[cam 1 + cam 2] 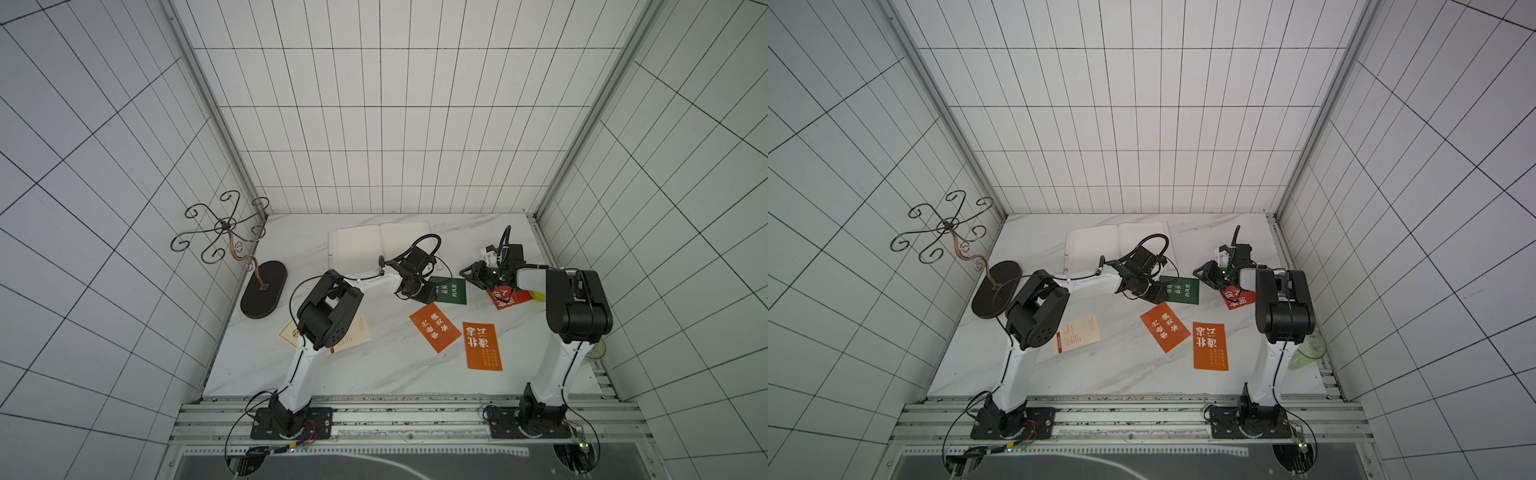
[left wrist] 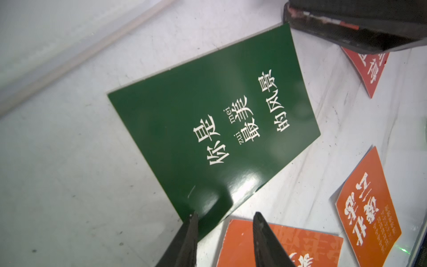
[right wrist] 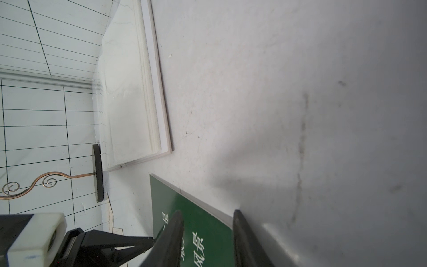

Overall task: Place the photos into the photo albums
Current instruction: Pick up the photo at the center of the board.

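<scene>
green photo (image 2: 208, 120) flat, corner at spread left fingers (image 2: 187, 238); right fingers (image 3: 171, 238) spread too

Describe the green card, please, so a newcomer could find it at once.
Find the open album at the back of the table. Just off its near right corner lies the green card. It alone is green; its neighbours are a red card and an orange card.

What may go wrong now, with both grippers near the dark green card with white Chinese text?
1. The left gripper and right gripper, both open, crowd the same dark green card; they might collide.
2. The card seems to lie flat on the white marble table, so the jaws may push it instead of lifting it.
3. An orange card lies close by the left gripper and could be dragged along.
</scene>
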### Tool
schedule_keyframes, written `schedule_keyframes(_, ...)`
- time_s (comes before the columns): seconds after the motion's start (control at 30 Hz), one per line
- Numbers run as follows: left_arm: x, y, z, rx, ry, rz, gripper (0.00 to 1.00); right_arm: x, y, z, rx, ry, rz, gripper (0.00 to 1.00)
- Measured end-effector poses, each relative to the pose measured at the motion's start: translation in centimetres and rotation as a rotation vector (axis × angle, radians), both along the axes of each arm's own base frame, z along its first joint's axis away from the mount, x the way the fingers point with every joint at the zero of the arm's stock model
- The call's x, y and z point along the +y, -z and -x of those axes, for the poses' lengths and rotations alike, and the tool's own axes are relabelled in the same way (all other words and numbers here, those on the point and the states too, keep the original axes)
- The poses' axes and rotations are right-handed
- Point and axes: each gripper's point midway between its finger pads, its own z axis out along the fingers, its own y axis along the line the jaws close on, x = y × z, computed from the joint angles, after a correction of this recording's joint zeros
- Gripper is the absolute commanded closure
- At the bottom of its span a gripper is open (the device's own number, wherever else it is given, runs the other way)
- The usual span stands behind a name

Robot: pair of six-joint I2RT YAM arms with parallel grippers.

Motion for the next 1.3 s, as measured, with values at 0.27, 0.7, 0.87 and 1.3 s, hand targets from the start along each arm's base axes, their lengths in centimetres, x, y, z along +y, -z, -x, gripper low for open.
schedule_keyframes(0.27,0.1,0.0,-0.2,-0.006,-0.006,-0.005,0.6,0.3,-0.2,0.5,-0.005,-0.032,-0.03,0.66)
schedule_keyframes(0.7,0.7,0.1,-1.2,-0.04,-0.036,-0.026,0.6,2.0,-1.3,2.7,-0.041,-0.096,-0.233,0.72)
schedule_keyframes(0.87,0.7,0.1,-1.2,-0.04,-0.037,-0.026,0.6,2.4,-2.3,2.8,-0.075,-0.107,-0.275,0.72)
schedule_keyframes(1.3,0.6,0.0,-1.3,-0.019,-0.053,0.001,0.6,2.8,-1.7,3.9,-0.046,-0.096,-0.299,0.73)
